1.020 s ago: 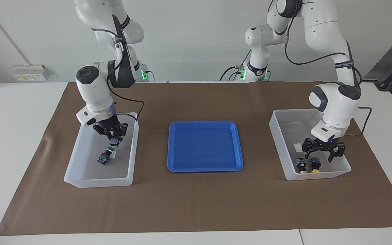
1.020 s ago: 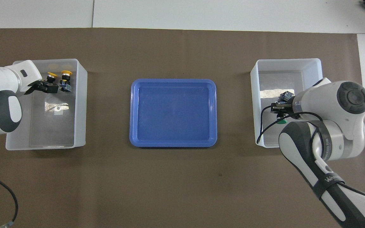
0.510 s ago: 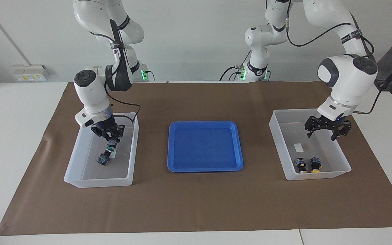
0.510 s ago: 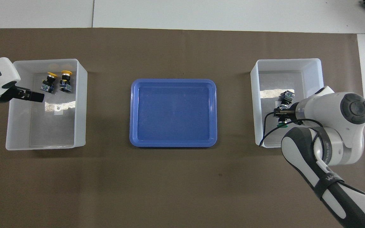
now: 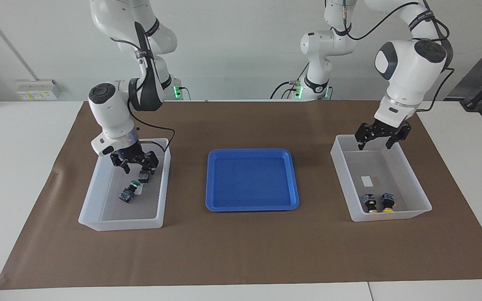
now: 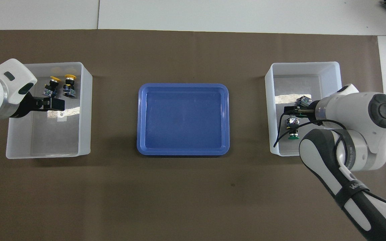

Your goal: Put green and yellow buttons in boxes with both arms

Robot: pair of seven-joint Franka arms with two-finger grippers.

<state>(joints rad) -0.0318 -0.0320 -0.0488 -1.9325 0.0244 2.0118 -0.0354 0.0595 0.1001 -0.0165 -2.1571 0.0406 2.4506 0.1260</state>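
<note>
Two green buttons lie in the box (image 5: pixel 98 223) at the right arm's end: one (image 5: pixel 144 177) just under my right gripper (image 5: pixel 137 164), the other (image 5: pixel 127 195) a little farther from the robots. My right gripper is open and empty, low inside this box. From overhead the gripper (image 6: pixel 296 112) sits between the two buttons (image 6: pixel 293 129) (image 6: pixel 303 100). Two yellow buttons (image 5: pixel 370 202) (image 5: pixel 388 202) stand in the other box (image 5: pixel 391 215), at its end farthest from the robots. My left gripper (image 5: pixel 381 139) is open and empty, raised over that box's nearest end.
A shallow blue tray (image 5: pixel 252 196) lies empty in the middle of the brown mat, between the two boxes. Each box has a small white label on its floor. Overhead, the tray (image 6: pixel 183 151) and both boxes (image 6: pixel 84 117) (image 6: pixel 270 100) sit in a row.
My right gripper opened and let go of a green button, which now lies in the box. My left gripper rose from beside the yellow buttons and moved toward the robots.
</note>
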